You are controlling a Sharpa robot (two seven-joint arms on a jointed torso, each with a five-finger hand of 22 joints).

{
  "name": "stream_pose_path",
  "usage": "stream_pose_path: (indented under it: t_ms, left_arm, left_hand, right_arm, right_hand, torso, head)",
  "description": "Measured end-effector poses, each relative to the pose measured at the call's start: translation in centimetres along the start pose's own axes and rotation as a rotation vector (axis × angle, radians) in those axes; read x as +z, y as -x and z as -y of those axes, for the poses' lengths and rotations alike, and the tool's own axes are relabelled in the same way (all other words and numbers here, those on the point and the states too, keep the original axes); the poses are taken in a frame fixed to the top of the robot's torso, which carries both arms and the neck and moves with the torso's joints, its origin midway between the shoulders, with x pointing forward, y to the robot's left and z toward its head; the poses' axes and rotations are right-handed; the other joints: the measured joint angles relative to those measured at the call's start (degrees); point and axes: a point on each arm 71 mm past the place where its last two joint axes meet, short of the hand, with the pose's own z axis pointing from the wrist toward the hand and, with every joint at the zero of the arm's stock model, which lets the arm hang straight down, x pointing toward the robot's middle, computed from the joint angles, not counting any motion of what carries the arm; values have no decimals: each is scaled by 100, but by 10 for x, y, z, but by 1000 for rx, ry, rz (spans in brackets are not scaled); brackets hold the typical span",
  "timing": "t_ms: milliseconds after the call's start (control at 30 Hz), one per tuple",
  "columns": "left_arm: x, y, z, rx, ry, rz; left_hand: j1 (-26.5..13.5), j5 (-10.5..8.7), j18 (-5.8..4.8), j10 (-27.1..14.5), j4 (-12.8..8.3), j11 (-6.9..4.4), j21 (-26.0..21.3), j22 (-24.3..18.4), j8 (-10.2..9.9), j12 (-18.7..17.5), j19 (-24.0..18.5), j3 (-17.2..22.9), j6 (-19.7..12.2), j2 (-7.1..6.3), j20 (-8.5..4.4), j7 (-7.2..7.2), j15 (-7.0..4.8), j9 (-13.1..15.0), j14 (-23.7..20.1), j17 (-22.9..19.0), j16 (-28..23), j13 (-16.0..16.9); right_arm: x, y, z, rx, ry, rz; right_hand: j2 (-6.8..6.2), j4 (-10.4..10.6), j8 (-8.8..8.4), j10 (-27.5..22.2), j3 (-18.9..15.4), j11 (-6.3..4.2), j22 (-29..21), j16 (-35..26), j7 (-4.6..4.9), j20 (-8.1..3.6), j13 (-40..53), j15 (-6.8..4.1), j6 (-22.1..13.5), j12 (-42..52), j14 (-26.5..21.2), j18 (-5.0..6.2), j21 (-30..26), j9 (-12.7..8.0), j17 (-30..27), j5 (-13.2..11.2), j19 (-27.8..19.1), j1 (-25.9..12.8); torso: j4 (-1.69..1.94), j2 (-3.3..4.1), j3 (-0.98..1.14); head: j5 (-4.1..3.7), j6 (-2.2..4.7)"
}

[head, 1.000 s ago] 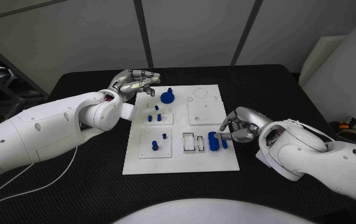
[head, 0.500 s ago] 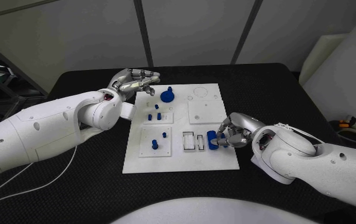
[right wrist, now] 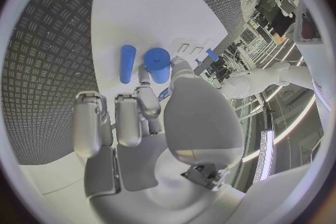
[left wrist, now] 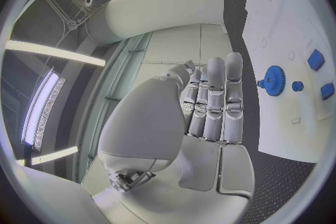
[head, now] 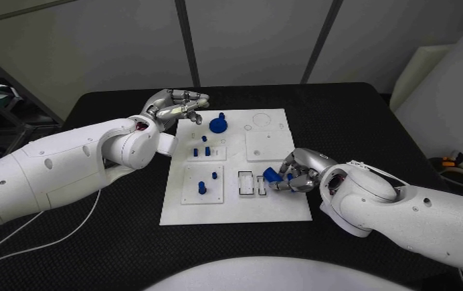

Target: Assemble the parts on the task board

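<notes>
Head view: white task board [head: 236, 207] in the middle of the black table [head: 347, 114], long side running away from the robot. Right hand [head: 299, 172] low over the board's near right edge, fingers closed round a thick blue cylinder [head: 271, 176], just beside the white rectangular slots [head: 253, 184]. Left hand [head: 177, 107] off the board's far left corner, above the table, grasping nothing, close to the blue gear [head: 218, 126] standing on the far part of the board. Small blue pegs [head: 201, 150] upright in a square plate behind two blue pegs [head: 202, 187] in the nearer plate. Right wrist view, and partly the head view: a second, thinner blue rod [right wrist: 126, 63] lying flat on the board alongside the thick blue cylinder [right wrist: 158, 64], which sits pinched between the thumb and a fingertip of the right hand [right wrist: 140, 117], remaining fingers loosely curled. Left wrist view: left hand [left wrist: 210, 109] released, fingers stretched out side by side and bare of any part, blue gear [left wrist: 273, 77] beyond the fingertips, apart from them, teeth plainly visible round its rim. Table surface dark with a fine ribbed weave. Thin white cable [head: 58, 234] trailing across the table's near left. Behind the table, grey wall panels [head: 255, 23] split by dark seams.
</notes>
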Motion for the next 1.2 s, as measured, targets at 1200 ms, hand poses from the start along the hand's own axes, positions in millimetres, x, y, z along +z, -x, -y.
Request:
stream_pose_path:
  t_ms: [1200]
  left_arm:
    - [0, 0, -1, 0, 2, 1]
  left_hand:
    - [0, 0, 0, 0, 0, 0, 0, -1, 0, -1, 0, 0, 0, 0, 0, 0, 0, -1, 0, 1, 0, 0]
  right_arm:
    - [-21, 1, -17, 113, 44, 48]
  right_hand:
    - [385, -9, 285, 74, -85, -73, -1, 154, -32, 0, 318, 1, 10, 149, 0, -91, 156, 42, 308, 539, 0, 204]
  torso:
    - [-8, -25, -19]
  head:
    - [-40, 73]
